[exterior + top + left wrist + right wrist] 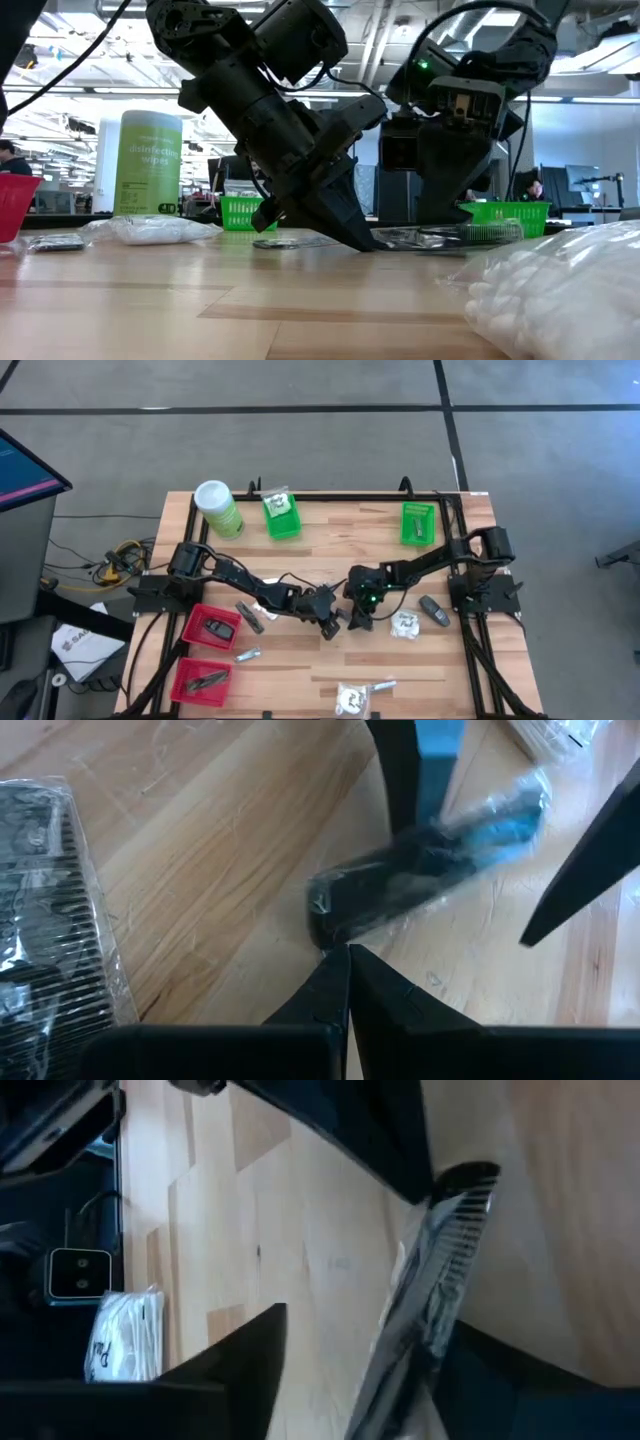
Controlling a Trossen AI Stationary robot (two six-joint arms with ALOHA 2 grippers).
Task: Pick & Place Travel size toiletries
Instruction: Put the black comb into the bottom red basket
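Comb [440, 1270], a black toothed one sealed in a clear crinkly sleeve, is held by one end over the wooden table [300, 560] and standing between the spread fingers of the right gripper [358, 622]. Left gripper [328, 628] is pinching the end of that comb in its clenched fingertips, low near the table.

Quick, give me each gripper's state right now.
Left gripper: closed, holding the end of a wrapped comb, tips low near the table.
Right gripper: open, fingers either side of that comb, not gripping it yet.
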